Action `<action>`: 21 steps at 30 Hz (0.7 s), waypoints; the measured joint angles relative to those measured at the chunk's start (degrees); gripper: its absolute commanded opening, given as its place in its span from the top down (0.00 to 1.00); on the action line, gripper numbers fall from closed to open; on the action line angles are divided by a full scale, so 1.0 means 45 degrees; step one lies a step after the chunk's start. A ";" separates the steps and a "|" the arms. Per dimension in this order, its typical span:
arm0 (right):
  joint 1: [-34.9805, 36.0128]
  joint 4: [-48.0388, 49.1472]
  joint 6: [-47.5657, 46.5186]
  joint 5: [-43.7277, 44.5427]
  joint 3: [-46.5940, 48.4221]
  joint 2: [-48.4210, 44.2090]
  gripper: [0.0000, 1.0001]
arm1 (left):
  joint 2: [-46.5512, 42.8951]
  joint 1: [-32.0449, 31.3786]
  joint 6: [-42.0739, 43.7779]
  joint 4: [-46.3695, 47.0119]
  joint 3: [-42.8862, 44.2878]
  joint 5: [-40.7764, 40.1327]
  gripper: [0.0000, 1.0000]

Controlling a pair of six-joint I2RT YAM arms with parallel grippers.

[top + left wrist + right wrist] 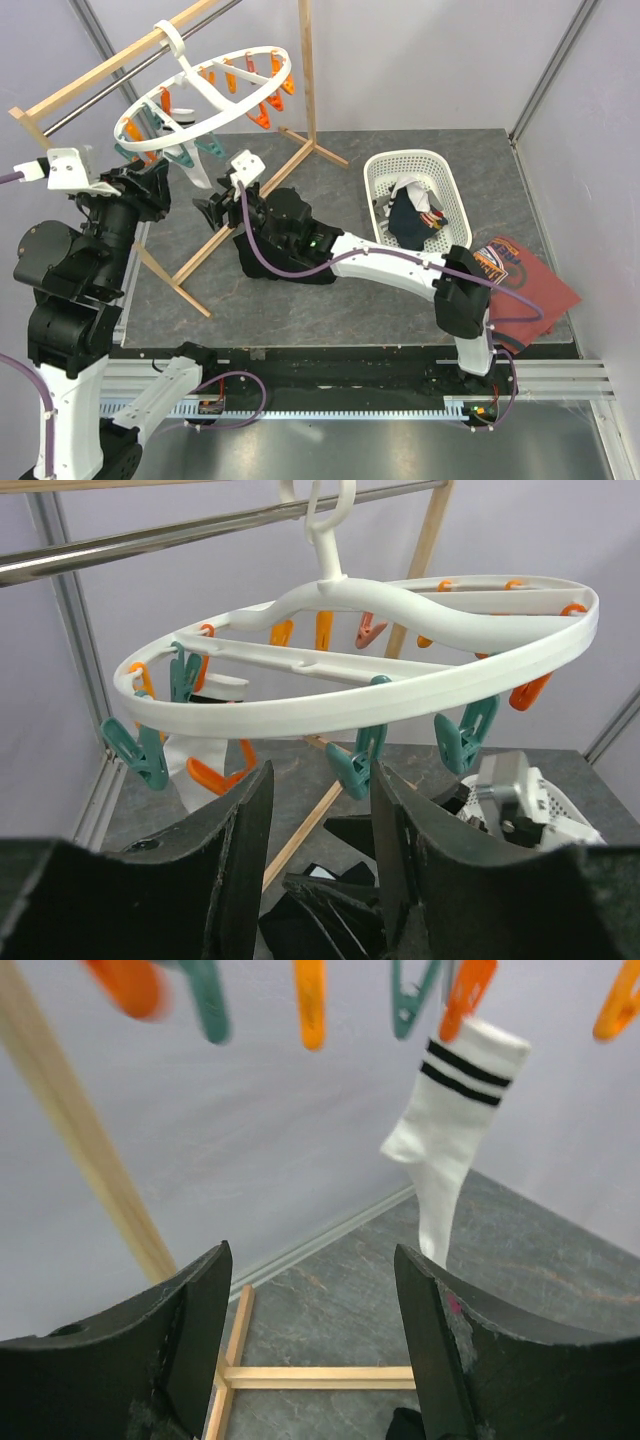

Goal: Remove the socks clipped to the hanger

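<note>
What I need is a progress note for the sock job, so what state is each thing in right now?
hanger: hanging by its hook, tilted, most pegs empty.
striped sock: clipped to an orange peg, dangling.
left gripper: open, empty, below the hanger.
right gripper: open, empty, short of the sock.
basket: upright, dark and white clothing inside.
red-brown shirt: lying flat beside the basket.

Top camera high, behind, looking down on table (300,305). Wrist cameras close below hanger (330,705), tilted upward (its pegs (310,1000) in all three).
</note>
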 measured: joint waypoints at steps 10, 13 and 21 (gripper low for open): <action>0.1370 0.0151 -0.1943 0.0928 0.0126 -0.1423 0.25 | -0.0554 0.0000 0.0000 -0.0340 -0.0087 -0.0165 0.45; 0.1569 0.0277 -0.2773 0.1321 0.0442 -0.1438 0.23 | -0.0743 0.0000 0.0000 -0.0413 -0.0393 -0.0257 0.45; 0.1875 0.0039 -0.4119 0.1719 0.2662 -0.0874 0.26 | -0.1083 0.0000 0.0005 -0.0510 -0.0792 -0.0831 0.43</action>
